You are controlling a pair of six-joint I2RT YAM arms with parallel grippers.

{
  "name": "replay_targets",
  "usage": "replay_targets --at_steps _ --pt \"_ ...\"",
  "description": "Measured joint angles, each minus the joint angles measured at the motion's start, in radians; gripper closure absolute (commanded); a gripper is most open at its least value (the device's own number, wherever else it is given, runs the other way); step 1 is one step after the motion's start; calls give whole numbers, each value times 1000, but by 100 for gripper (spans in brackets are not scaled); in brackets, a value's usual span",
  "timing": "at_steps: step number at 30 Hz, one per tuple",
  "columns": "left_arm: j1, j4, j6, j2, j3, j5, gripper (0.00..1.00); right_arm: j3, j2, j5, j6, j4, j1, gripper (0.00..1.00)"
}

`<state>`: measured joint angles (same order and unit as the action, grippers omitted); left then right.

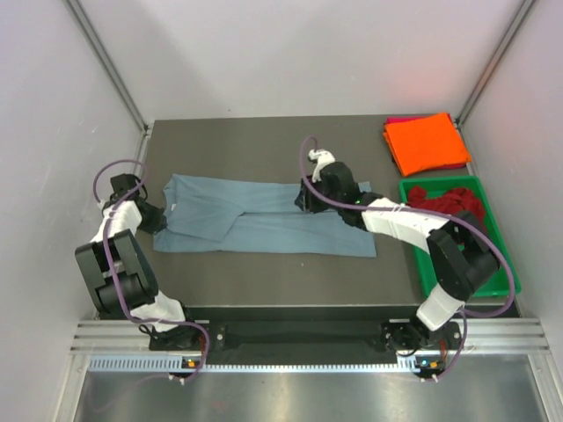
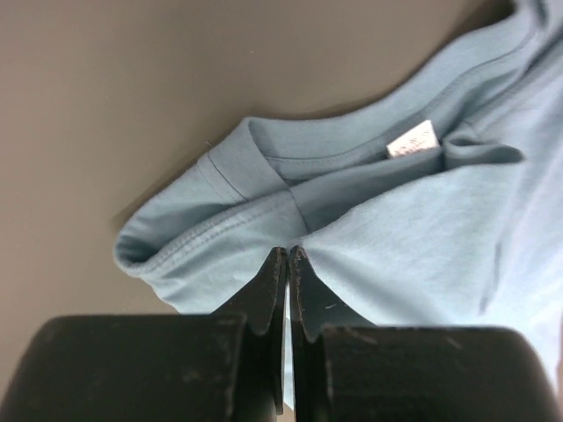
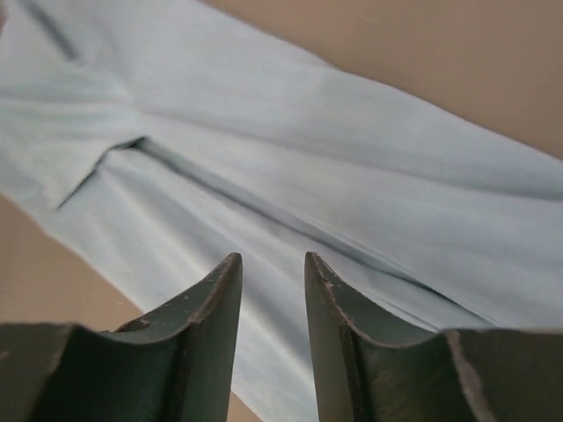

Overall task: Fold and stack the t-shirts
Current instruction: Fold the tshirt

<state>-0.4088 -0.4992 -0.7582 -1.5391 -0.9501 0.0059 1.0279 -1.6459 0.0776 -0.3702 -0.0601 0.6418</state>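
Note:
The blue-grey t-shirt [image 1: 264, 221] lies folded lengthwise across the middle of the table. My left gripper [image 1: 158, 214] is at its left end and shut on the cloth by the collar [image 2: 290, 257]; a white label [image 2: 412, 141] shows inside the neck. My right gripper [image 1: 302, 200] is over the shirt's upper middle, jaws open with a narrow gap and empty [image 3: 273, 259], the shirt [image 3: 352, 176] below it. A folded orange t-shirt [image 1: 426, 141] lies on a magenta-pink one [image 1: 398, 120] at the back right. A dark red t-shirt [image 1: 453, 204] is crumpled in the green tray.
The green tray [image 1: 501, 255] stands along the right edge of the dark table [image 1: 264, 145]. White walls close in on both sides and the back. The right arm's white link [image 1: 396, 220] reaches over the shirt's right end.

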Motion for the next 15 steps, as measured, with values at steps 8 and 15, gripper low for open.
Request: replay_targets --at_steps 8,15 --pt "5 -6 -23 48 -2 43 100 72 -106 -37 155 -128 205 56" --pt "5 -3 -40 49 -2 87 100 242 -304 -172 311 -157 382 60"
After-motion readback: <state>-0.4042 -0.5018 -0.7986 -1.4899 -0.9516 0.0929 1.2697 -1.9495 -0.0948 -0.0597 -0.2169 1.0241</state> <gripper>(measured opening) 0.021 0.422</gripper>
